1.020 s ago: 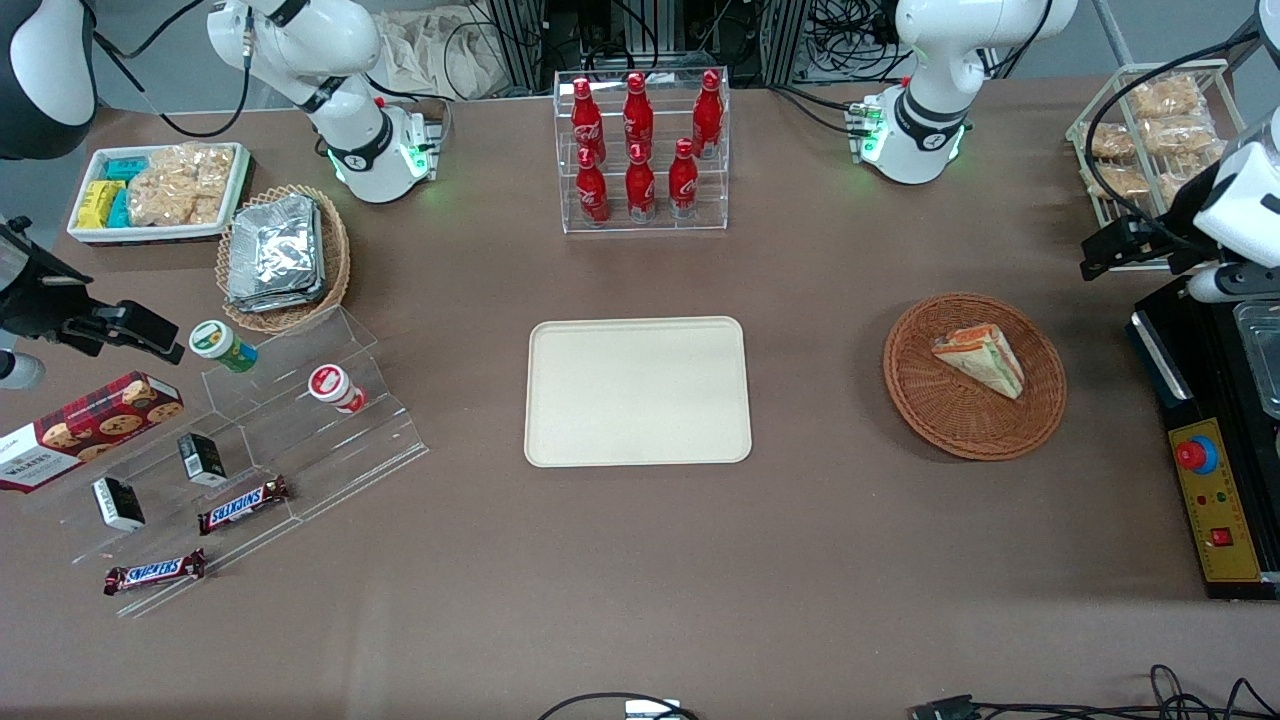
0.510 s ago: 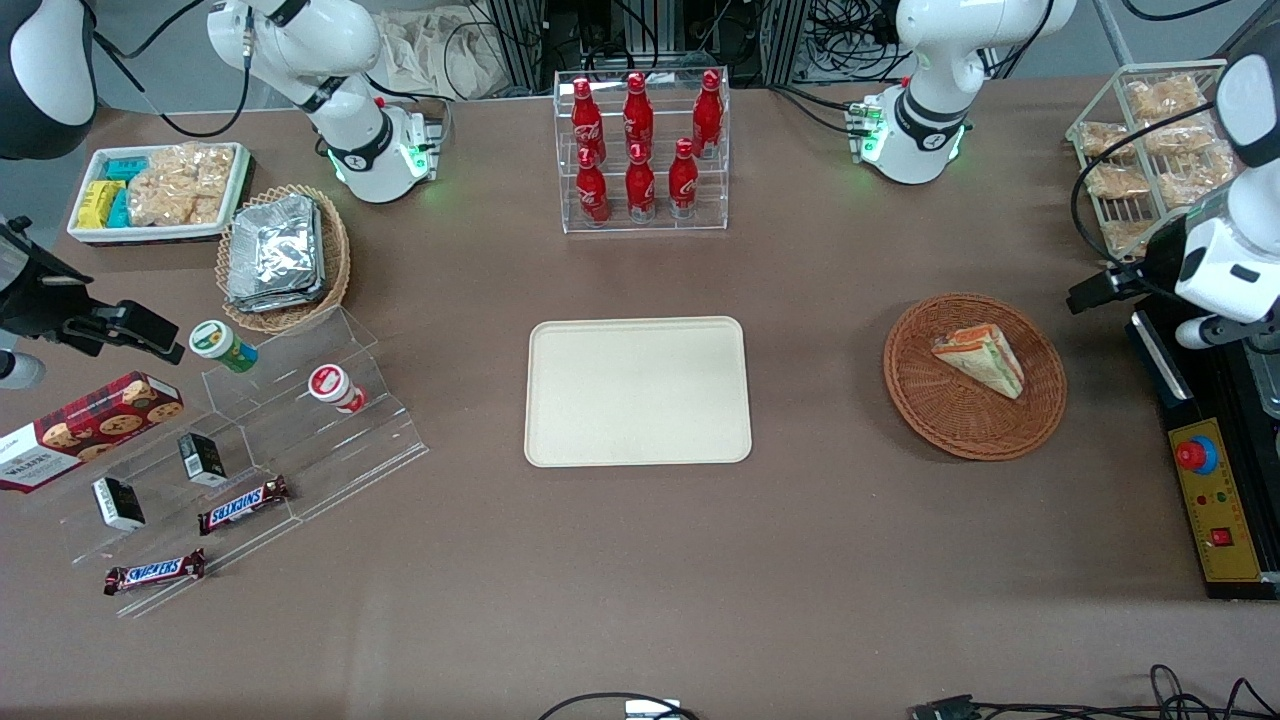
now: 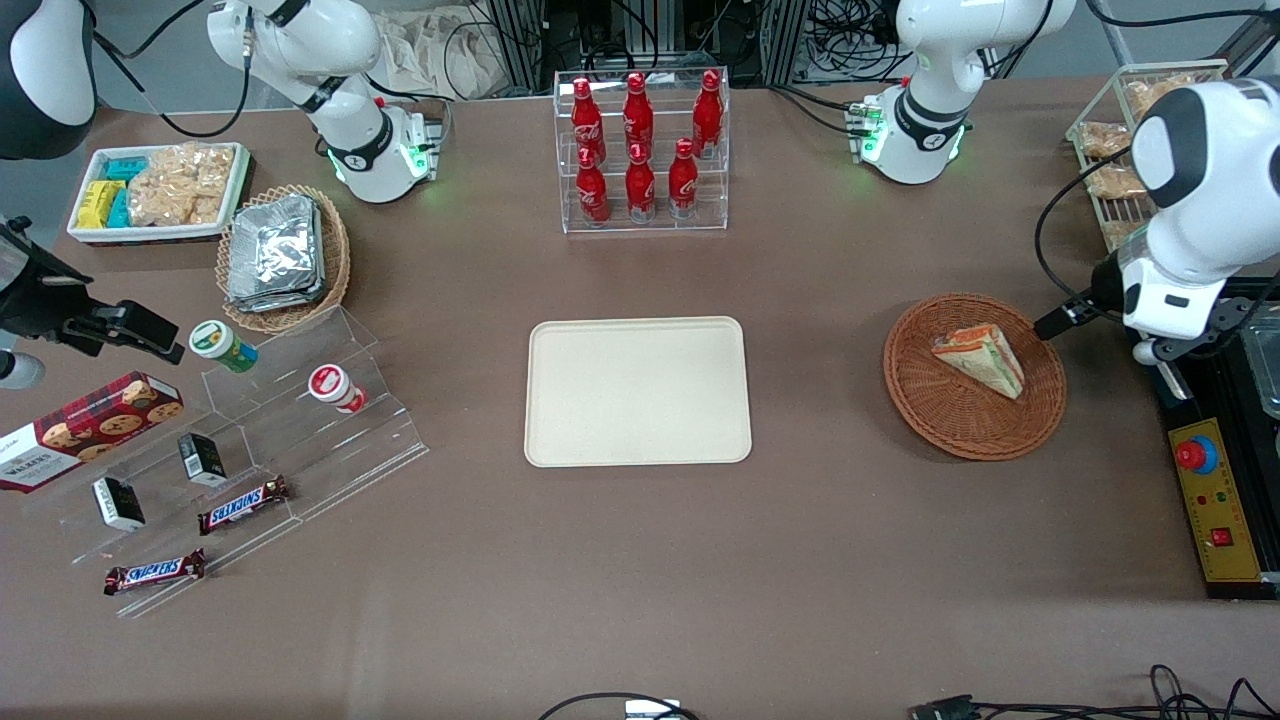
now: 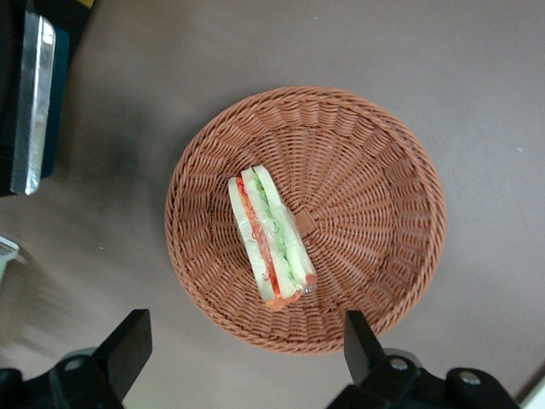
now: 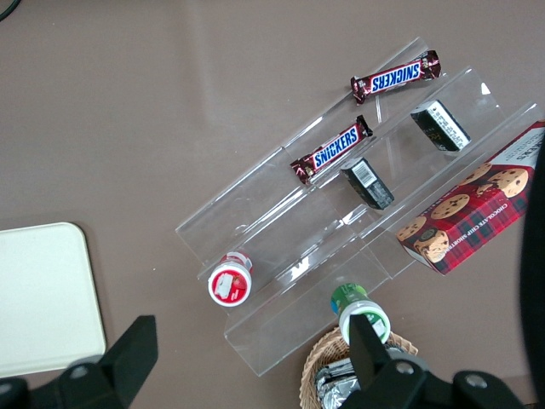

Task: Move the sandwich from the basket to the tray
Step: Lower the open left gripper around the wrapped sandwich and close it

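The sandwich (image 3: 980,360), a clear-wrapped wedge with green, orange and red layers, lies in the round brown wicker basket (image 3: 940,420). The cream tray (image 3: 638,390) sits bare at the table's middle, toward the parked arm's end from the basket. My left gripper (image 3: 1165,340) hangs above the table just beside the basket's rim, on the working arm's side. In the left wrist view its fingers (image 4: 128,341) stand wide apart and empty, the gripper (image 4: 243,341) looking down on the sandwich (image 4: 270,241) in the basket (image 4: 375,170). The tray's corner also shows in the right wrist view (image 5: 43,298).
A black control box with a red button (image 3: 1215,470) stands under the left arm. A wire rack of snack bags (image 3: 1110,150) is farther from the camera. A rack of red bottles (image 3: 640,150), a foil-packet basket (image 3: 280,255) and acrylic snack steps (image 3: 260,440) stand elsewhere.
The left arm has come down lower over the table, and its gripper now hangs just beside the basket's rim. The sandwich, basket and tray have not moved.
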Tool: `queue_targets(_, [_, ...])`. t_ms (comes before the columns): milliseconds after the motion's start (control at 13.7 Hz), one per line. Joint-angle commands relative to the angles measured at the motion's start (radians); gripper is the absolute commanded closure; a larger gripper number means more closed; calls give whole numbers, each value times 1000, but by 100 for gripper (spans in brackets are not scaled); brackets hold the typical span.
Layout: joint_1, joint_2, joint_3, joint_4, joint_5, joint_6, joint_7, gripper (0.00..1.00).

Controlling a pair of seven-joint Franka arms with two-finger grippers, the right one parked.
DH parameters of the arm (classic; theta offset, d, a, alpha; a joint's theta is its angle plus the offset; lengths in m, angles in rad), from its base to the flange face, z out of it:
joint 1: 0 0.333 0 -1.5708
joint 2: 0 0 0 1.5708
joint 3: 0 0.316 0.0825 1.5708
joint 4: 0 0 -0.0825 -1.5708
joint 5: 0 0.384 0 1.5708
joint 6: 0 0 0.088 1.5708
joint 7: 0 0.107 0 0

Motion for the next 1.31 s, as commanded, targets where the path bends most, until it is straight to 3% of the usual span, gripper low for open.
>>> queue_targets(0, [1,-31,-5,-90,19,97,-88,0])
queue_targets(510, [-9,71,-9,-207,19,330,-318,0])
queue_targets(1238, [-11,159,-11,-275,19,487,-392,0])
